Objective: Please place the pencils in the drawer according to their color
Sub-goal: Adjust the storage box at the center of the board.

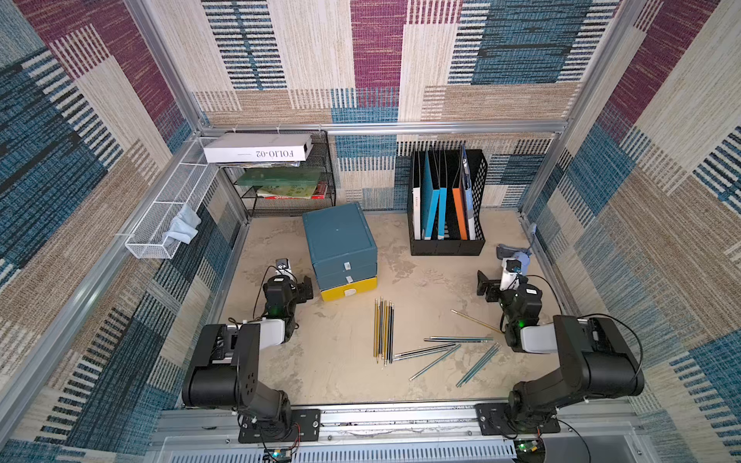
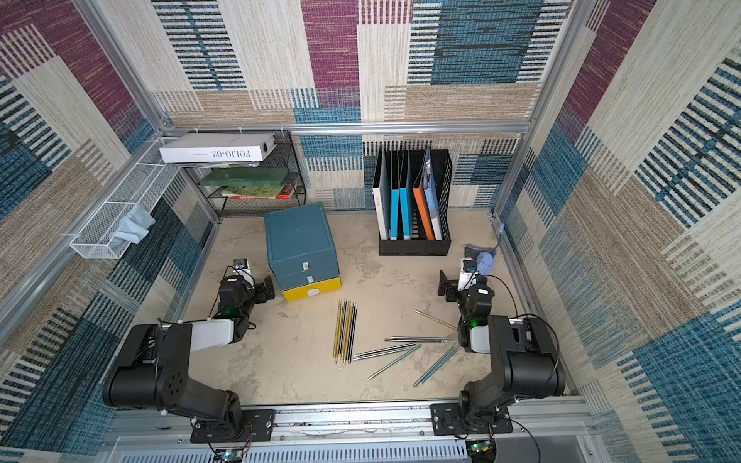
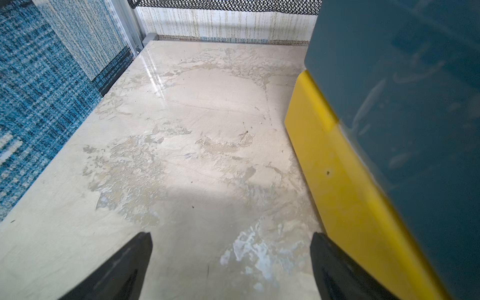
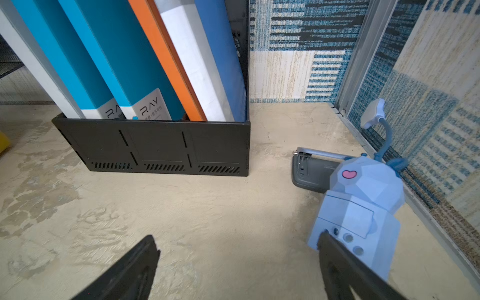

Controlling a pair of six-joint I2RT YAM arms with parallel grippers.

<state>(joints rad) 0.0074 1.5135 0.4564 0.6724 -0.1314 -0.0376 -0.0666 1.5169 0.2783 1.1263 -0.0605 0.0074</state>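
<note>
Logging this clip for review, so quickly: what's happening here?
Nothing is being handled yet. Both arms sit back with empty jaws: the left gripper is open beside the teal drawer cabinet with a yellow bottom drawer, the right gripper open near the black file rack. The long thin pencils lie on the beige table, yellow-striped and black ones in a neat bundle, teal-blue ones scattered beside it.
</note>
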